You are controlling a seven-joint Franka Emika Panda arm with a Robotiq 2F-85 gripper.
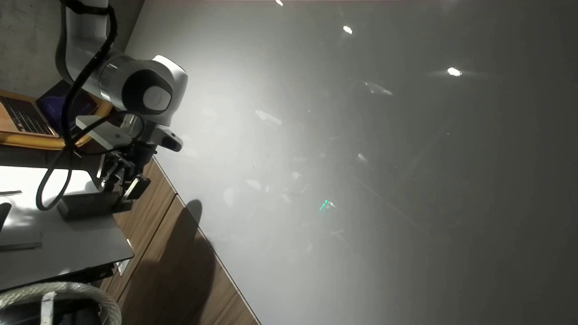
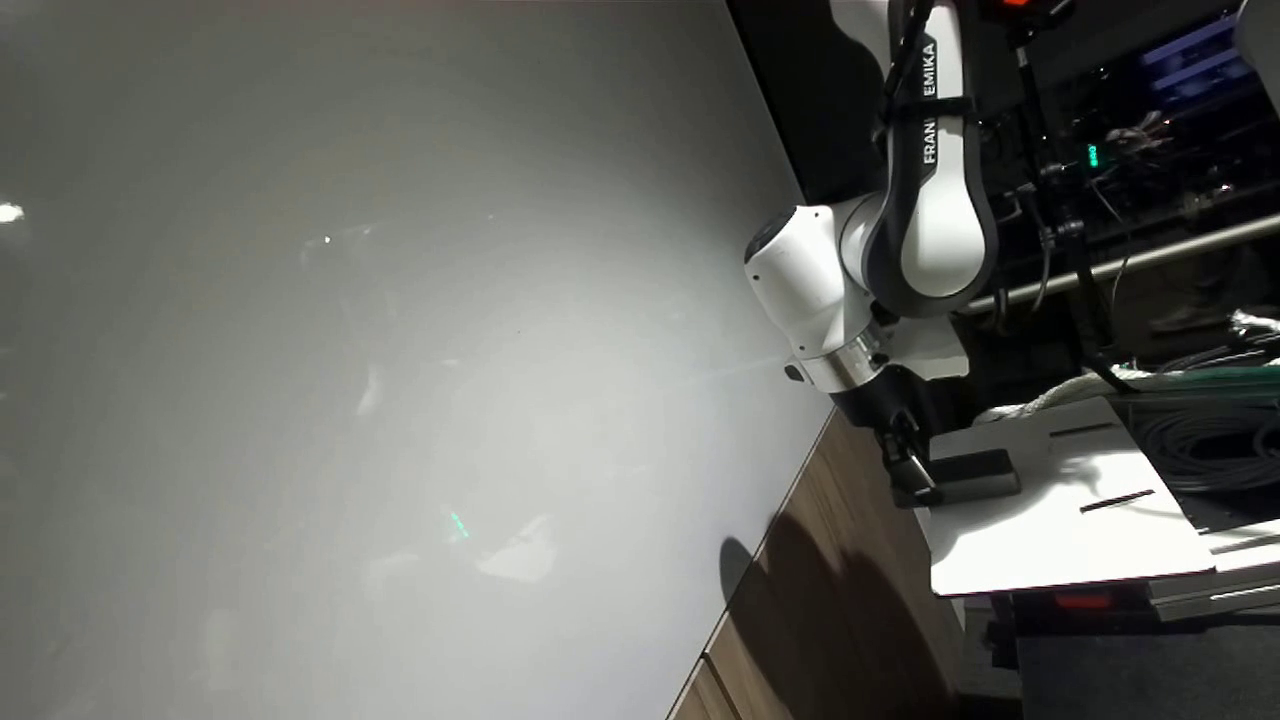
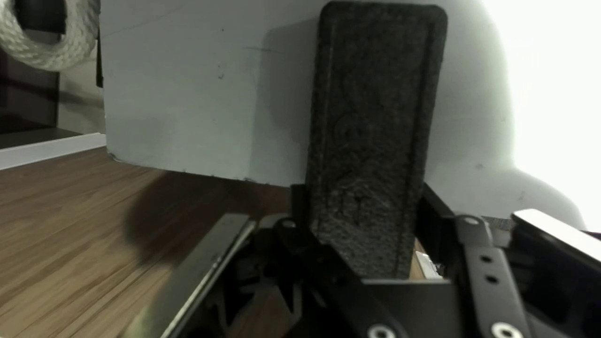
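Note:
A dark grey felt-like block (image 3: 375, 103) with rounded corners stands out in the wrist view. It also shows in both exterior views (image 1: 86, 205) (image 2: 975, 478). My gripper (image 3: 364, 206) has one finger against each long side of the block, near its end, and is shut on it. The gripper also shows in both exterior views (image 1: 125, 196) (image 2: 915, 480). The block lies over the edge of a white board (image 3: 188, 94), with one end past that edge. The board also shows in both exterior views (image 1: 76, 243) (image 2: 1090, 545). I cannot tell whether the block touches the board.
A large glossy grey-white surface (image 1: 316, 149) fills much of both exterior views (image 2: 450, 330). Wood-grain panels (image 1: 158, 234) run between it and the board. A coiled rope (image 1: 63, 289) lies near the board, and a laptop (image 1: 27, 115) sits behind the arm. A black cable (image 1: 86, 72) hangs along the arm.

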